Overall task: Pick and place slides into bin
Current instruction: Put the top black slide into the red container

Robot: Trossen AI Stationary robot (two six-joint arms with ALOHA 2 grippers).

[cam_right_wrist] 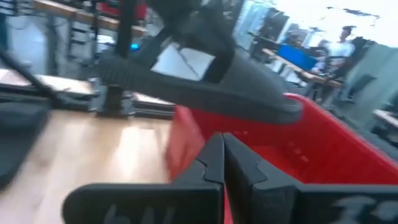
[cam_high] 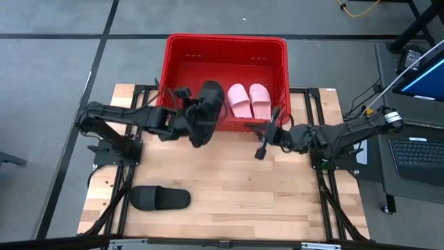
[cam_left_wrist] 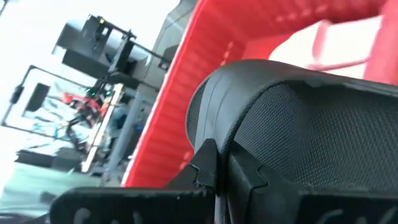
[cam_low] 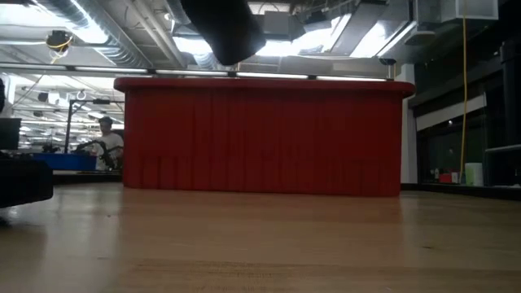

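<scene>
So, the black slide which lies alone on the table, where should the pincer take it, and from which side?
Probably from straight above. The black slide lies flat near the table's front left corner, long axis across the table. Closing the pincer across its narrow width, at the wide strap, looks the surest hold.

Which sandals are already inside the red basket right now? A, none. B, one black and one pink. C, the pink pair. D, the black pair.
C: the pink pair lies in the red basket; one black sandal is held by the left claw, the other black sandal is on the table.
</scene>
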